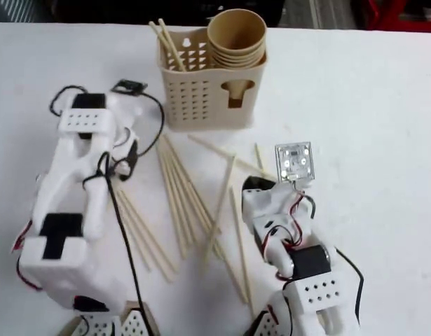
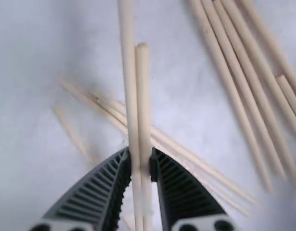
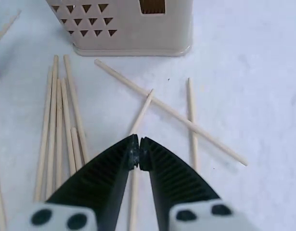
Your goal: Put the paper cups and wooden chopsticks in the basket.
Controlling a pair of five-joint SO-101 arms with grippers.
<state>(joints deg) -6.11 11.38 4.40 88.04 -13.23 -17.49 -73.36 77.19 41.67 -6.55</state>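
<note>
A beige perforated basket (image 1: pixel 201 98) stands at the back of the table. It holds a stack of paper cups (image 1: pixel 236 38) and a few wooden chopsticks (image 1: pixel 167 42). Many more chopsticks (image 1: pixel 183 196) lie loose in front of it. My left gripper (image 2: pixel 139 156) is shut on two chopsticks (image 2: pixel 138 96), held above the table; from above it sits left of the pile (image 1: pixel 125 157). My right gripper (image 3: pixel 138 147) is shut, tips touching, just over a single chopstick (image 3: pixel 143 110) that passes under it. In the high view the right gripper (image 1: pixel 251 185) is at the pile's right side.
A bundle of chopsticks (image 3: pixel 58 120) lies side by side in front of the basket (image 3: pixel 123 29), and a long one (image 3: pixel 172 113) lies across two others. A cable (image 1: pixel 124 231) runs over the table by the left arm. White table lies open to the right.
</note>
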